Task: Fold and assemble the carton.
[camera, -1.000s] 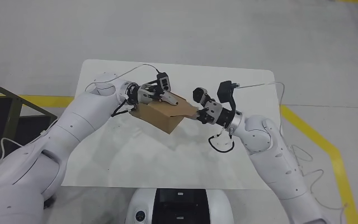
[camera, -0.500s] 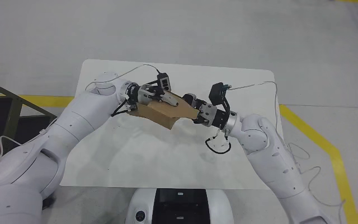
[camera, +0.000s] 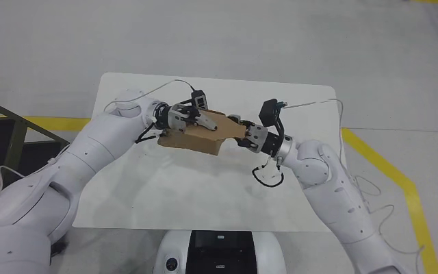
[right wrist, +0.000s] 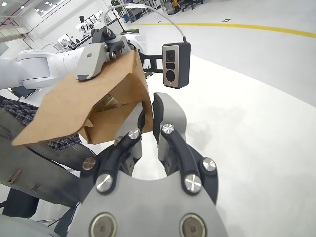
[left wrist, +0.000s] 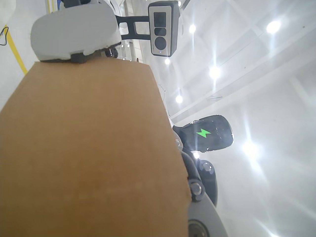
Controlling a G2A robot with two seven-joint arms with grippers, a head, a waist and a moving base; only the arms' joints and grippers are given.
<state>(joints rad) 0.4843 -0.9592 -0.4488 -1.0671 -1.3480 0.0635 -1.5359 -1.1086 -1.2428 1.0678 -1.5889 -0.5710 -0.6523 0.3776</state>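
1. One white surface (camera: 137, 198) lies beneath both grippers.
2. One brown carton (camera: 198, 137) is partly folded and spans the gap between the two grippers, over the surface. It is held clear of the surface. Its open end (right wrist: 106, 114) faces the right gripper, and its own inner flaps show within the opening.
3. There are two grippers. The left gripper (camera: 205, 122) is clamped on the carton's top panel (left wrist: 86, 136), with one finger (right wrist: 91, 62) lying flat on the cardboard. The right gripper (right wrist: 148, 110) is closed on the carton's side wall at the open end, with the cardboard edge pinched between its pads.
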